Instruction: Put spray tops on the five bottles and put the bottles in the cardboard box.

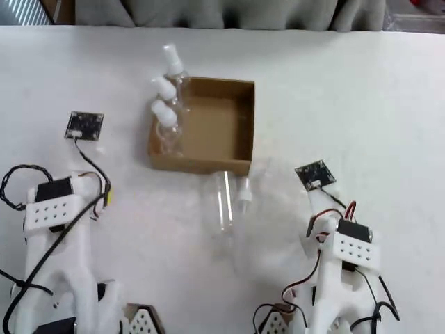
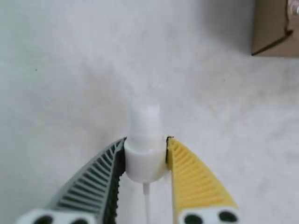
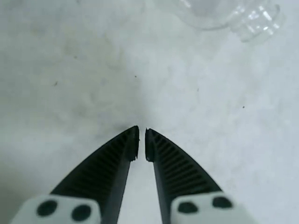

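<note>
The cardboard box (image 1: 236, 132) sits open at mid-table, and its corner (image 2: 275, 28) also shows in the left wrist view. Three clear bottles with white spray tops (image 1: 167, 115) stand along the box's left wall. A topless clear bottle (image 1: 224, 198) lies on the table just in front of the box, its open neck (image 3: 254, 21) seen from the right wrist. A loose spray top (image 1: 245, 195) lies beside it. My left gripper (image 2: 145, 140) is shut on another white spray top (image 2: 145, 154), low over the table left of the box. My right gripper (image 3: 142, 140) is shut and holds nothing, short of the lying bottle.
The white table (image 1: 361, 90) stretches wide to the right of and behind the box. The left arm (image 1: 55, 209) and the right arm (image 1: 348, 250) stand at the near edge with loose cables around them.
</note>
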Motion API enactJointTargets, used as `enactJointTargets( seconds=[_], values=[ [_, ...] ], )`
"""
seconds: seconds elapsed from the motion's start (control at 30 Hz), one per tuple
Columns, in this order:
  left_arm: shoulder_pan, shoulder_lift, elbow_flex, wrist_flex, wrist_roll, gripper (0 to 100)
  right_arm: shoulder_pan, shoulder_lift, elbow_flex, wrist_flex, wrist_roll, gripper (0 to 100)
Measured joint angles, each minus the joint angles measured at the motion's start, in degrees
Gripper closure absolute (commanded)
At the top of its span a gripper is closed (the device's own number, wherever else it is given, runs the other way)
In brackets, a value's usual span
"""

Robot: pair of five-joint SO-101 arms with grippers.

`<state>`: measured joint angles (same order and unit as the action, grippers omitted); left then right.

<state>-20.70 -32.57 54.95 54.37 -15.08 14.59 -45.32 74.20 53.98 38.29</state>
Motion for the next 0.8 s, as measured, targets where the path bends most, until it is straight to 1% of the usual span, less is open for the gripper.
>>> enactJointTargets(
  seconds=[0.13,0.37,0.5,0.57,0.67,0.8],
  values=[
    [-0.3,2.8,-0.2,-0.9,1.1,98,0.0,0.0,0.0,0.0,0.0,98.1],
    [0.2,15.9,-4.9,-1.4,11.9,98,0.1,0.0,0.0,0.0,0.0,98.1],
    [2.5,18.8,-4.7,-5.9,13.0,98,2.1,0.0,0.0,0.0,0.0,98.0],
    [2.8,18.8,-3.5,-8.8,13.0,98,3.2,0.0,0.0,0.0,-0.9,97.8],
    [2.8,18.2,-1.8,-10.6,13.1,98,4.3,0.0,-0.5,0.3,-1.6,98.1],
    [2.9,14.4,1.9,-12.6,13.2,98,4.6,0.0,-6.7,6.2,-1.8,98.0]
  ],
)
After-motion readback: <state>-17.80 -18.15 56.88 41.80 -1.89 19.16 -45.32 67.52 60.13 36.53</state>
